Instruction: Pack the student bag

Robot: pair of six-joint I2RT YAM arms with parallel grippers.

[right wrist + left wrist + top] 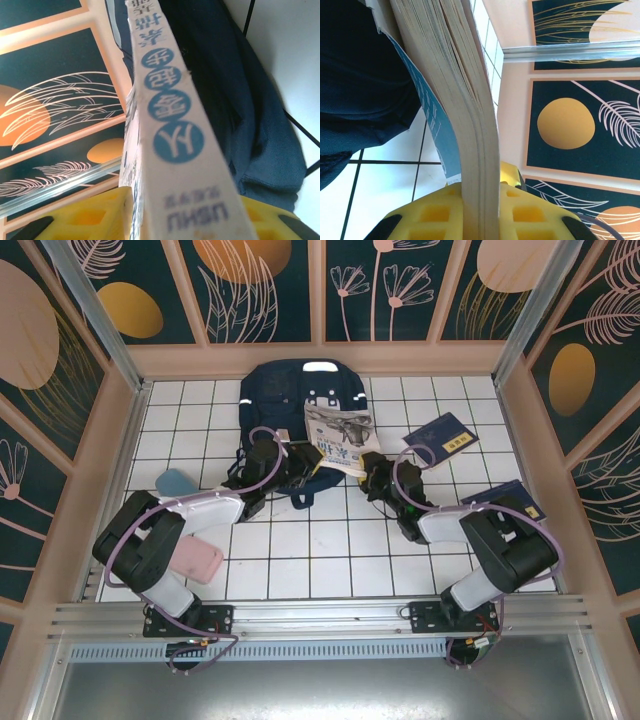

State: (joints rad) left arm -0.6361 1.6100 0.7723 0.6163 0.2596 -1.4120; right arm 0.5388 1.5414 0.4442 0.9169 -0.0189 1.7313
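Nearest, on the white-tiled desk (320, 560), a pink case (197, 560) lies at about eight o'clock, beside the left arm. Further in, both jaws are around one thick book (338, 435) at opposite edges. The left jaws are nearly closed, their yellow pads (435, 215) clamped on the page edge. The right jaws sit at the spine with the pads close against both covers; I see no gap, but they are still closing, not yet gripping. A small dark-blue book (443, 437) lies at two o'clock.

The held book sits over the near end of the student bag (290, 390), which lies flat at twelve o'clock and reaches toward the back wall. I cannot tell whether the bag's mouth is open beneath it.

My judgement of the risks: with two arms on one book, uneven motion could bend or tear it. Its leading corner could also catch the fabric and push the bag away rather than slide inside.
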